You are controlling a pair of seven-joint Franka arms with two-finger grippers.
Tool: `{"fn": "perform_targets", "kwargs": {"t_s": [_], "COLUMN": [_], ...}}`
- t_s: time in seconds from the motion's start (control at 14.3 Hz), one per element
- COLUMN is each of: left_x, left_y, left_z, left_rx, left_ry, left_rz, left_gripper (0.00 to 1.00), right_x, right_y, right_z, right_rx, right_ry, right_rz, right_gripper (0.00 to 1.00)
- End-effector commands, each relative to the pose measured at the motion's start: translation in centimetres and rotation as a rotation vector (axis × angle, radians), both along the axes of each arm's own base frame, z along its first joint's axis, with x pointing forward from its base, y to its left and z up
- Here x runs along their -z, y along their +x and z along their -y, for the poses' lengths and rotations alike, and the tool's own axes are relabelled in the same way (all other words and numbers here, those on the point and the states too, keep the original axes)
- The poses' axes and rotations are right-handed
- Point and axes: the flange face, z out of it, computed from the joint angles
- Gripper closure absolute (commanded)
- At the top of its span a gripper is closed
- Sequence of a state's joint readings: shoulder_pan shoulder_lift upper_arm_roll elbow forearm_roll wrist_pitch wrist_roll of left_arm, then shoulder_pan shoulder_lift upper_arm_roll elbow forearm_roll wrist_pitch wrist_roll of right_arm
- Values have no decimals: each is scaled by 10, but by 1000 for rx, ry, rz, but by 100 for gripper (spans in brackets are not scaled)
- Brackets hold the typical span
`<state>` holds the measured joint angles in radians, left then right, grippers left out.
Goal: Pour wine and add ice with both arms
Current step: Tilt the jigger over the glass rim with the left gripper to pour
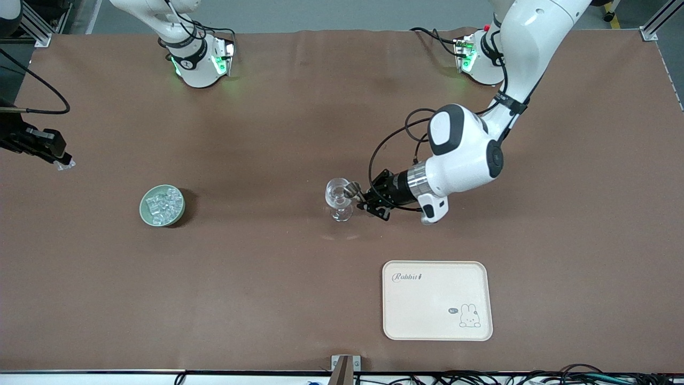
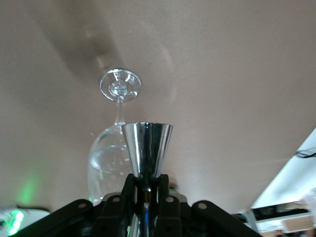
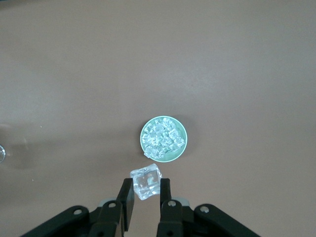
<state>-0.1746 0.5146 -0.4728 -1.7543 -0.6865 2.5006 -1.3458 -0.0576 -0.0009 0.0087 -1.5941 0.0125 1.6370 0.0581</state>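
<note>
- The clear stemmed wine glass (image 1: pixel 339 200) stands upright on the brown counter (image 1: pixel 267 299) near its middle, and the left wrist view shows clear liquid already in its bowl, so the pouring looks at least partly done.
- The left tool (image 1: pixel 357 193) is clamped on a polished steel double-cone jigger (image 2: pixel 146 148), gripped at its narrow waist, with the cup's mouth right beside the rim of the glass; whether any liquid is left in the cup cannot be told.
- The ice (image 1: pixel 163 205), a heap of small clear cubes, lies in a pale green round bowl (image 1: pixel 145 209) that sits toward the right arm's end of the counter, well apart from the glass.
- The right tool (image 3: pixel 146 195) is closed on one clear ice cube (image 3: pixel 146 181), held up in the air over bare counter near the edge at the right arm's end, with the green bowl in view below it.
- No cube can be seen in the glass, so adding ice is the step left: the held cube has to be carried over the glass and let go.
- The left arm reaches low from its base, elbow bent, wrist tilted partway down toward the glass.
- Only parts of the right arm show at the front view's edges, so its pose cannot be judged.
- A cream rectangular tray (image 1: pixel 437 300) with a rabbit drawing lies empty near the counter edge closest to the front camera.
</note>
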Motion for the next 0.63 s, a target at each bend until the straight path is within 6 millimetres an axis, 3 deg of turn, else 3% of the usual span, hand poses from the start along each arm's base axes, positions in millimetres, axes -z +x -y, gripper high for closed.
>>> {"fn": "perform_targets", "kwargs": {"t_s": [0.0, 0.56], "left_x": [-8, -13], "left_y": [-8, -6], "left_z": [15, 18], "left_rx": [60, 142], "left_ry": [34, 163], "left_rz": [43, 145], "left_gripper": [99, 100], "right_x": [-1, -1], "right_y": [-3, -3], "right_z": [2, 2], "right_rx": [-7, -7], "right_ry": [7, 7], "right_rz": [0, -2], "right_gripper": [99, 99]}}
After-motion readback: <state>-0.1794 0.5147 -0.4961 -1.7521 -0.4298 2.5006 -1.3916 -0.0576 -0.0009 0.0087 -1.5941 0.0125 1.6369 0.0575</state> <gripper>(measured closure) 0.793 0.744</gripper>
